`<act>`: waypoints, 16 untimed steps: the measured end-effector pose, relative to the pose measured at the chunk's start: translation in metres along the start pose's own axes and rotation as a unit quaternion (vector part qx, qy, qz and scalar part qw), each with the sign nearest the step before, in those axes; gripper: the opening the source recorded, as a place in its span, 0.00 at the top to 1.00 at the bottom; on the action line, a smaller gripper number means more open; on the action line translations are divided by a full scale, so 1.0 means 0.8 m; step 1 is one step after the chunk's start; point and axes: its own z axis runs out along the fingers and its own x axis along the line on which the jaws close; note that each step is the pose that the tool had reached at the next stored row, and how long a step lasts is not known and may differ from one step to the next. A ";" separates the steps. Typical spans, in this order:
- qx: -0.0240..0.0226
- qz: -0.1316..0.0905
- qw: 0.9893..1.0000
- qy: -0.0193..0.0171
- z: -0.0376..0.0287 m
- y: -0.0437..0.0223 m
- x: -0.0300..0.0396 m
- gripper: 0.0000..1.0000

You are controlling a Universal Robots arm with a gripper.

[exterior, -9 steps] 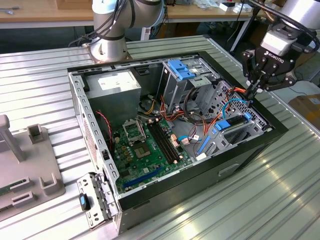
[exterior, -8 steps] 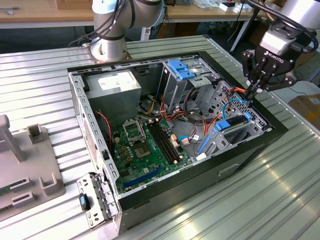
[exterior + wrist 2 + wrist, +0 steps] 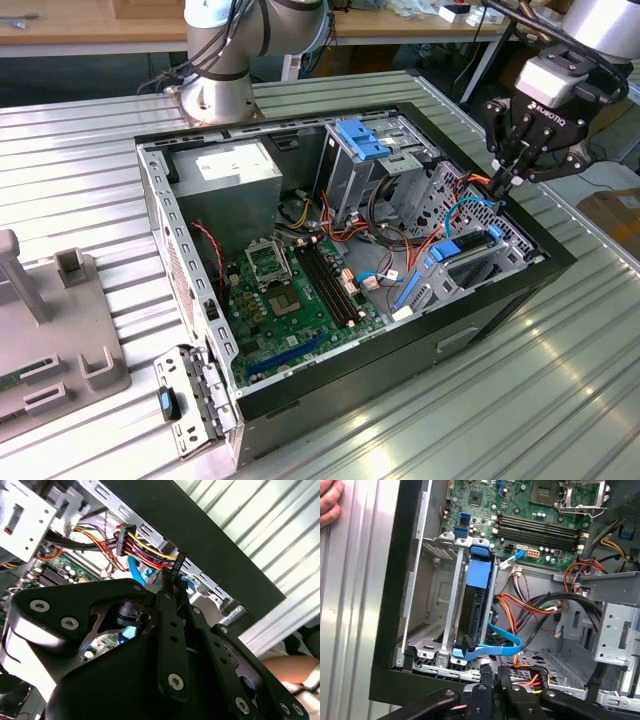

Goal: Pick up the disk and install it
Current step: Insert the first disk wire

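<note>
Fingers point(image 3: 169, 605) closed to a narrow pinch on a black plug point(image 3: 177, 562) with red-yellow wires point(image 3: 145, 547), over the case point(image 3: 500, 300) edge. Disk point(image 3: 472, 612) stands on edge in the bay just beside, blue bracket point(image 3: 480, 572) uppermost.

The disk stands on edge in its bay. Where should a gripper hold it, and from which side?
Probably the blue bracket along the upper edge of the disk, coming straight down through the open side of the case. The cage walls cover both flat faces, so only that edge is free.
</note>
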 end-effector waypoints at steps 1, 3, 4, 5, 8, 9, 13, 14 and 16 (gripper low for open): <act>0.001 0.000 1.000 -0.008 0.0000 0.0001 0.0002 0.84; 0.005 0.006 1.000 -0.026 -0.0001 0.0001 0.0006 0.84; 0.005 0.015 1.000 -0.025 0.0000 0.0001 0.0006 0.84; 0.005 0.020 0.999 -0.025 0.0001 0.0002 0.0007 0.84; 0.006 0.046 0.999 -0.024 0.0003 0.0003 0.0015 0.84; 0.006 0.052 0.998 -0.024 0.0005 0.0004 0.0023 0.84; 0.005 0.069 0.997 -0.025 0.0012 0.0010 0.0053 0.84; 0.004 0.073 0.997 -0.026 0.0014 0.0012 0.0062 0.84; 0.004 0.078 0.997 -0.027 0.0016 0.0015 0.0079 0.84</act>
